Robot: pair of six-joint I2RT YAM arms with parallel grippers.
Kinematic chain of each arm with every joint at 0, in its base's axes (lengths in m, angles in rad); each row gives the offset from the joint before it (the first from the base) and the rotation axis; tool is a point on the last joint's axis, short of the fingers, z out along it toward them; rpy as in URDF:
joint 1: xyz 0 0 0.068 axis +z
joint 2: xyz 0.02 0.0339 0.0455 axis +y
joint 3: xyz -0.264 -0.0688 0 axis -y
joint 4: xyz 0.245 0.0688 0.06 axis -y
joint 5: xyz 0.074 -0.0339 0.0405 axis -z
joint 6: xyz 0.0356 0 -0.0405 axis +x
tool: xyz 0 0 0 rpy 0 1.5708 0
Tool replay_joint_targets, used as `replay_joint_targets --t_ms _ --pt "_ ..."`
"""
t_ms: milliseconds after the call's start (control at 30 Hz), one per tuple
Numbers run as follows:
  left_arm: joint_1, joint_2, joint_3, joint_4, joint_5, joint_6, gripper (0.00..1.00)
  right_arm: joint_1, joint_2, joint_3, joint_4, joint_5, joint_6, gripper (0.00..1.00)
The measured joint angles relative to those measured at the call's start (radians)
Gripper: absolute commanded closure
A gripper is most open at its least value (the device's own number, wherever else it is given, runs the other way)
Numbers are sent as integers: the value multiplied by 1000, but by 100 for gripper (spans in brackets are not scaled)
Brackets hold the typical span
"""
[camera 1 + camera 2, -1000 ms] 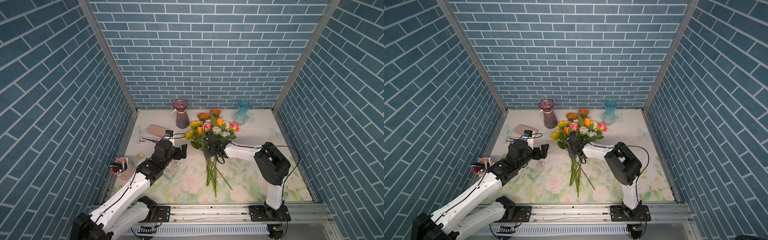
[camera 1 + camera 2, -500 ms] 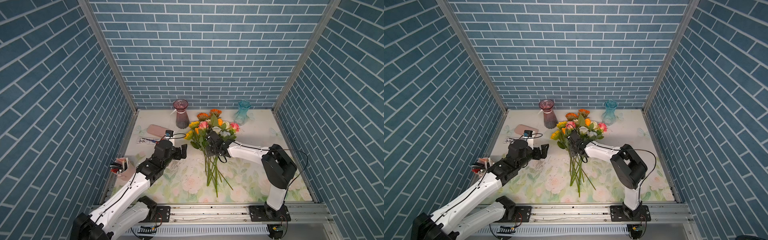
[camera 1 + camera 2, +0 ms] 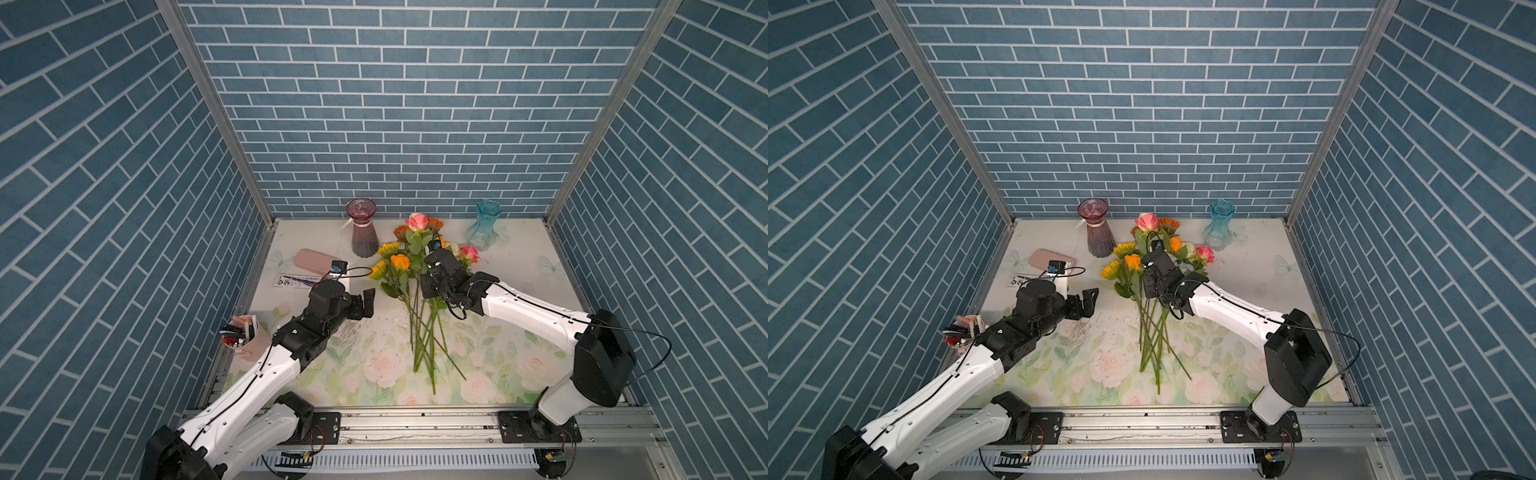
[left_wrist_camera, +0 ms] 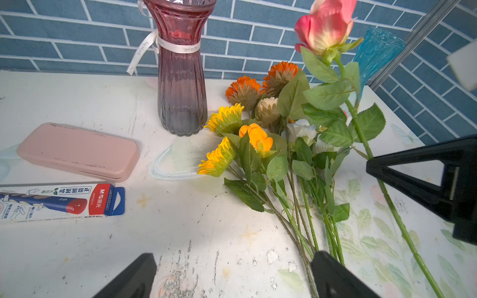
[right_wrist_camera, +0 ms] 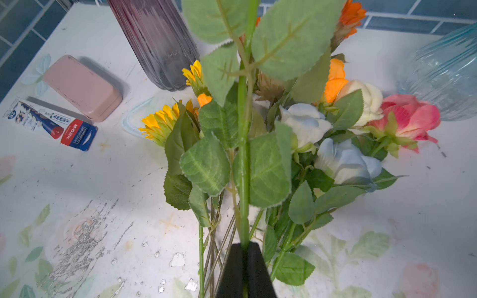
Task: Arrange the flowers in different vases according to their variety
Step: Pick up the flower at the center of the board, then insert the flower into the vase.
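Note:
The flowers (image 3: pixel 397 266) lie in a loose bunch mid-table, stems (image 3: pixel 424 345) toward the front. My right gripper (image 3: pixel 428 289) (image 5: pixel 244 247) is shut on the green stem (image 5: pixel 242 160) of a pink rose (image 3: pixel 417 221) (image 4: pixel 325 25), which stands raised above the bunch. The plum vase (image 3: pixel 363 232) (image 4: pixel 182 85) stands behind the bunch to the left. The aqua vase (image 3: pixel 484 226) (image 5: pixel 444 72) stands to its right. My left gripper (image 3: pixel 368 303) (image 4: pixel 232 273) hangs open left of the stems, holding nothing.
A flat pink case (image 3: pixel 313 259) and a pen package (image 3: pixel 295 282) lie left of the plum vase. A cup of pens (image 3: pixel 243 336) stands at the table's left edge. Brick walls close in three sides.
My right gripper shut on the pink rose's stem and lifted it, so its head now rises above the bunch toward the back. The left arm has stayed still.

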Motion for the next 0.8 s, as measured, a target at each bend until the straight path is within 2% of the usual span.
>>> replay_joint_targets --t_ms 100,167,267,333,433,633,800 --pt "0 -7 0 5 8 2 0 -31 -116 -46 57 44 -40 100" --pt "0 -12 0 13 20 4 0 -93 -209 -72 147 49 -79 100" --pt "0 -19 0 26 44 10 0 -251 -336 -105 358 31 -145 100" --pt "0 -24 0 35 65 14 0 -360 -364 -87 492 22 -203 100" --pt "0 -39 0 53 86 19 0 -449 -302 45 581 -6 -296 100" --pt "0 -86 -18 86 92 25 0 -555 -87 360 697 -100 -431 100" --pt "0 -105 -35 106 91 30 0 -600 43 433 834 -170 -512 100"
